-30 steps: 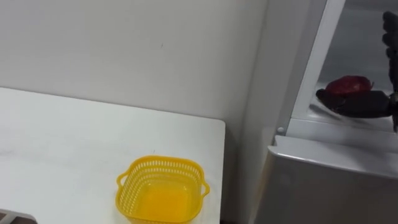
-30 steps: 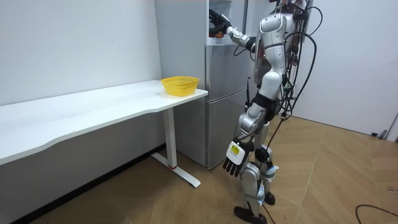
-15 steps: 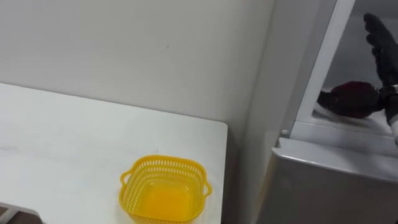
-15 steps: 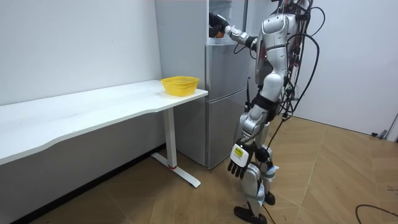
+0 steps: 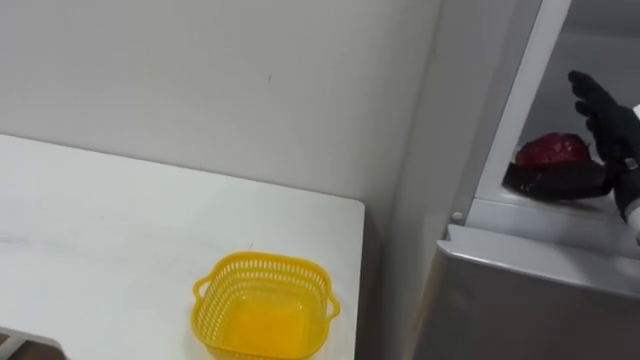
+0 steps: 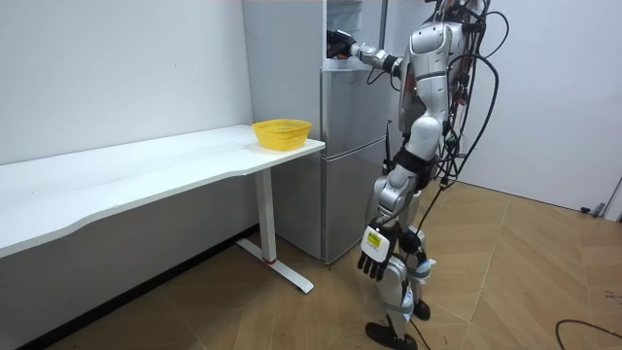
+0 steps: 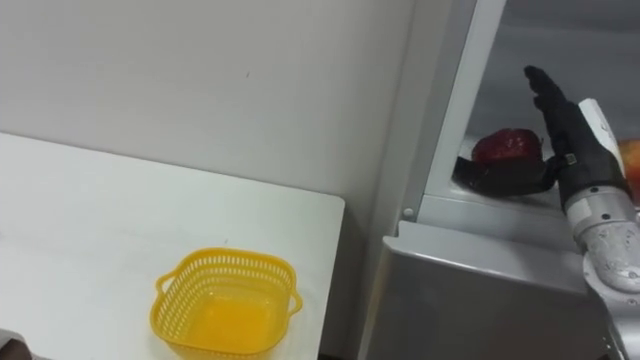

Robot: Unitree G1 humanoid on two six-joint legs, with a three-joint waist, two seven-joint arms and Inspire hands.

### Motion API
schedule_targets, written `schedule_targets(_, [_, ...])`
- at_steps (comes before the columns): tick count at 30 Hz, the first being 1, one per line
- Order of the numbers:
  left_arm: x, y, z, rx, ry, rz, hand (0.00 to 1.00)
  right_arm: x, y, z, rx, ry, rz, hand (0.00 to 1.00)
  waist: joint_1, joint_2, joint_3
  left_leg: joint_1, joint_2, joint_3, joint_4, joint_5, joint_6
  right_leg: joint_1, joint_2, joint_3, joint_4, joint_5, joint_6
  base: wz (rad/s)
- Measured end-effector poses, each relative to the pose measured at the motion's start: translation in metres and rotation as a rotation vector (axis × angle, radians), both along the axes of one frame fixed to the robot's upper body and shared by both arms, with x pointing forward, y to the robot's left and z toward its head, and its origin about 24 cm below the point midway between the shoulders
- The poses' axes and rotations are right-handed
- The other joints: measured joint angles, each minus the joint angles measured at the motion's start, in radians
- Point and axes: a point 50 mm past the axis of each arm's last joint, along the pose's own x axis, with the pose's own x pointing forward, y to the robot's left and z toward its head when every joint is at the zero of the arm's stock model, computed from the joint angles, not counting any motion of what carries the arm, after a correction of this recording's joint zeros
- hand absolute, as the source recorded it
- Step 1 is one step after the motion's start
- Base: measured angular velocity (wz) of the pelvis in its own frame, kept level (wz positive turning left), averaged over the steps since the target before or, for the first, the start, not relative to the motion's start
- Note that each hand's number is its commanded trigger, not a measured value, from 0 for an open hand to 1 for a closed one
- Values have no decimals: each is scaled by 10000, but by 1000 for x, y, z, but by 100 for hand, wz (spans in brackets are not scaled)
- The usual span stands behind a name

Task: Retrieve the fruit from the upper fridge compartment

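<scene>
A dark red round fruit [image 5: 550, 150] lies on the shelf of the open upper fridge compartment [image 5: 560, 215]. My right hand [image 7: 575, 165] is inside the compartment, right beside the fruit. Its fingers [image 7: 550, 100] stand straight up behind the fruit's right side and its thumb [image 7: 500, 180] stretches out below the front of the fruit, so the hand is open. Whether it touches the fruit I cannot tell. In the room view I stand upright in front of the fridge [image 6: 350, 146] with that arm raised, and my left hand [image 6: 370, 261] hangs open low by my leg.
A yellow perforated basket [image 5: 263, 305] stands empty near the right end of the white table [image 5: 100, 230], just left of the fridge. The shut lower fridge door [image 5: 540, 300] is beneath the shelf. Something orange [image 7: 632, 160] lies right of my hand.
My right hand has come lower and further left, closer against the red fruit, with the thumb still under it. The view shifted slightly a second ago.
</scene>
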Motion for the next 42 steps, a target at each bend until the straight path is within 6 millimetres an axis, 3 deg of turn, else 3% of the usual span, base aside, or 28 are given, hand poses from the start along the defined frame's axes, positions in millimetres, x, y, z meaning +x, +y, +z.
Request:
schedule_targets(3, [0, 0, 0, 42, -2, 23, 0, 0, 0, -2, 16, 126, 20, 0, -5, 8, 6, 11, -4, -3, 51, 0, 0, 12, -9, -15, -8, 0, 0, 0])
schedule_targets(4, [0, 0, 0, 66, -13, 25, 0, 0, -1, -2, 20, 144, 16, 11, -5, 19, 13, 9, -4, -4, 72, 0, 0, 12, -10, -15, -9, 0, 0, 0])
schedule_targets(5, [0, 1, 0, 126, -30, 29, 0, 0, -1, -2, 31, 185, 2, 60, -2, 29, 21, 6, -4, -6, 83, 0, 0, 15, -10, -18, -8, 0, 0, 0])
schedule_targets(6, [0, 1, 0, 150, -32, 27, 0, 1, -1, -2, 33, 204, -2, 100, -2, 35, 26, 6, -4, -8, 91, 0, 0, 20, -10, -20, -8, 0, 0, 0])
schedule_targets(20, [5, 2, 0, 238, -16, 98, 0, 3, -6, -14, 274, 858, 119, 100, 7, 83, 84, 3, 1, -112, 113, -4, 2, 149, -4, -119, 6, 4, -6, 2])
schedule_targets(34, [10, 8, 2, 483, -118, -36, 0, 8, -6, -6, 628, 655, 193, 100, -8, 103, 98, 13, 0, -126, 126, -4, 2, 142, -3, -93, -4, 3, -6, 0])
schedule_targets(42, [10, 8, 2, 612, -184, -24, 0, 8, -3, 0, 495, 404, 189, 100, -8, 144, 36, -15, 0, -77, 83, -4, 2, 42, -2, -32, 12, 3, -6, -2])
